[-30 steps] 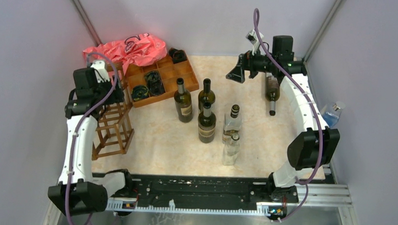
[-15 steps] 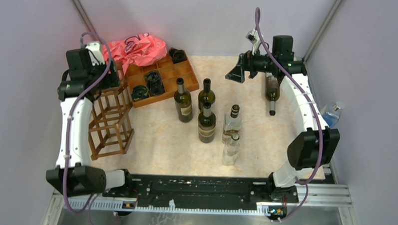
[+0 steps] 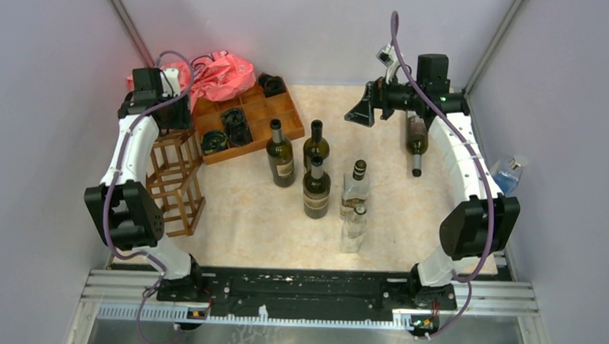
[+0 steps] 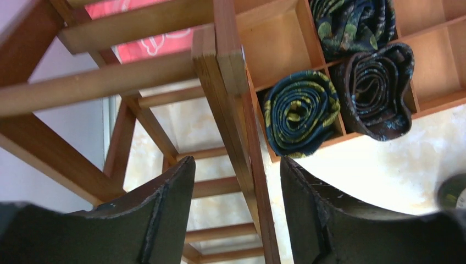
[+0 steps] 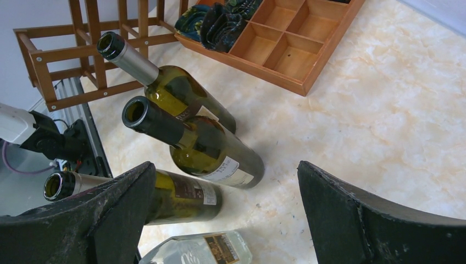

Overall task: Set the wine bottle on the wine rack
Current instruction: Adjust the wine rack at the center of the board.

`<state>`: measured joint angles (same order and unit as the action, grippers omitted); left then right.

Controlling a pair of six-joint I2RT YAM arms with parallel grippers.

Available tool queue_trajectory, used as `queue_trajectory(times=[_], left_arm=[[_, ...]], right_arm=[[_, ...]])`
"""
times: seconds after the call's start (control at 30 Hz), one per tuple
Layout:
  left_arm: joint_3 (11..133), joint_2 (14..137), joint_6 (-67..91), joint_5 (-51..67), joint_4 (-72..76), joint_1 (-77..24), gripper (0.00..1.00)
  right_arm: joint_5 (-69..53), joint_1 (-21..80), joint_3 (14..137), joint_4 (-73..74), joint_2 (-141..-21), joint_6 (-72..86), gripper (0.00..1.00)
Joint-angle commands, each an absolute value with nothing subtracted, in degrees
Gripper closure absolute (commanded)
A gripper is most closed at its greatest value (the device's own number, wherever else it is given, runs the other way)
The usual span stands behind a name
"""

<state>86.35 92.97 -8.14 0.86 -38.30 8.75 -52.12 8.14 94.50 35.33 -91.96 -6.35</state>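
From above the left arm (image 3: 132, 147) covers the wine rack's (image 3: 175, 184) far end and corner.

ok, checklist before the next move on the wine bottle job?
1. Open, empty right gripper: ok.
2. Bottle in a grip: not ok, none held; one wine bottle lies on its side at the far right.
3. Free cells in the wine rack: ok, no bottle in it.
4. Clearance of the left gripper from the rack: not ok, its fingers straddle a slat.
5. Left fingers touching that slat: cannot tell.
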Motion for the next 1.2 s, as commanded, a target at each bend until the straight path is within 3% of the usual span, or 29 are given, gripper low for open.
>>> queue_trajectory(times=[0.0, 0.17, 0.27, 0.3, 0.53, 0.67, 0.77, 0.83, 1.0, 1.17], left_arm=[[87.32, 94.15, -12.17, 2.81, -31.72, 8.97, 0.37], [87.28, 95.69, -14.95, 5.99, -30.24, 9.02, 0.55], [86.87, 95.58, -17.47, 6.94, -30.11, 9.03, 0.76], [86.74, 95.36, -18.09, 6.91, -30.22, 8.98, 0.78], [84.54, 93.12, -22.94, 13.05, -31.96, 9.03, 0.89], [82.93, 91.8, -24.21, 14.72, -32.74, 9.02, 0.89], [82.08, 91.25, -24.11, 14.32, -32.56, 9.23, 0.86], [81.93, 91.01, -23.3, 12.69, -32.1, 9.37, 0.78], [83.45, 89.84, -20.07, 10.06, -31.64, 9.41, 0.42], [85.68, 87.46, -15.44, 6.51, -31.2, 9.41, 0.24]], right_arm=[[-52.88, 8.35, 95.19, 33.31, -88.81, -6.32, 0.01], [-52.82, 8.36, 95.22, 33.31, -88.88, -6.25, 0.01], [-52.74, 8.36, 95.26, 33.35, -88.9, -6.19, 0.01], [-52.73, 8.39, 95.27, 33.32, -88.87, -6.16, 0.01], [-52.82, 8.31, 95.88, 33.48, -89.24, -6.15, 0.01], [-52.99, 8.39, 96.06, 33.49, -89.36, -5.91, 0.01], [-53.12, 8.37, 96.06, 33.49, -89.22, -5.8, 0.01], [-53.16, 8.3, 96.06, 33.56, -89.16, -5.87, 0.01], [-53.29, 8.37, 95.95, 33.69, -88.86, -5.89, 0.01], [-53.61, 8.36, 96.37, 33.83, -88.78, -5.84, 0.01]])
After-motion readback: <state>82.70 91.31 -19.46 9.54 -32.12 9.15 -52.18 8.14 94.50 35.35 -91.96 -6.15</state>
